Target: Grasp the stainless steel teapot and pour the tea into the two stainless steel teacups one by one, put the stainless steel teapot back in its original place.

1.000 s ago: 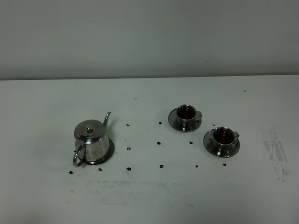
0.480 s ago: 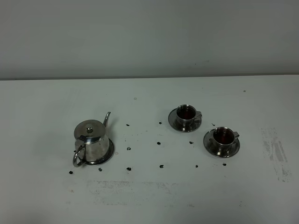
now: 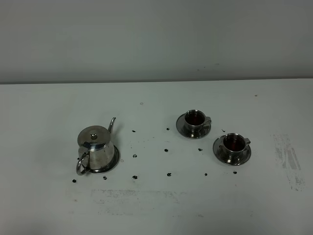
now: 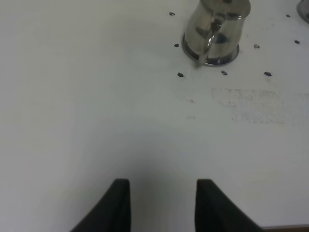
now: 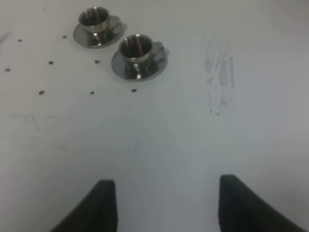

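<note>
Presently left gripper [image 4: 163, 205] seen with jaws parted, nothing held; right gripper [image 5: 166, 205] parted wider, empty. Stainless steel teapot [image 3: 96, 149] seated on coaster dish [image 3: 115, 162], frame left; teacups [image 3: 195, 119] [image 3: 234, 144] right of centre.

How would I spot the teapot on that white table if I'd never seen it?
Look at the left half of the white table, apart from the two teacups on the right. The teapot stands on a round steel dish. It is bigger than the cups, conical and lidded, with a thin curved spout.
</note>
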Available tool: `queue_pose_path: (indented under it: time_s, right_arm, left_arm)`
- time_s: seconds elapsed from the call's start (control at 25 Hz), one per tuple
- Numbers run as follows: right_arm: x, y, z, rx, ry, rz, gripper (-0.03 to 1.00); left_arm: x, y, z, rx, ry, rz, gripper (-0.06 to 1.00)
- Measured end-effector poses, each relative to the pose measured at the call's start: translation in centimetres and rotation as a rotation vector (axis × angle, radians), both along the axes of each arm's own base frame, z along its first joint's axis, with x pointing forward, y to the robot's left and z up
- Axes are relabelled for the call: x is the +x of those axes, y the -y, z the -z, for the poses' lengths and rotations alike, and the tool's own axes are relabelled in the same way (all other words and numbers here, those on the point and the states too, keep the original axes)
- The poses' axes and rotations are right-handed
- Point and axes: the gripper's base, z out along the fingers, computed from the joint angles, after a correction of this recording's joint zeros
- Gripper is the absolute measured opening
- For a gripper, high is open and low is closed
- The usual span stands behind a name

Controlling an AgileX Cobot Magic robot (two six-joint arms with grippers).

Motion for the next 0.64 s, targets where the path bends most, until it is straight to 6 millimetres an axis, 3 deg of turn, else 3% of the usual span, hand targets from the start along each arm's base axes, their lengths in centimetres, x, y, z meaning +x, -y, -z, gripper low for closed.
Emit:
queue_pose_path:
  time_s: [0.64]
  right_arm:
    - [0.01, 0.00, -0.01, 0.000, 0.002, 0.000, 0.47]
  left_arm:
    - [0.00, 0.00, 0.00, 0.000, 0.000, 0.000, 0.31]
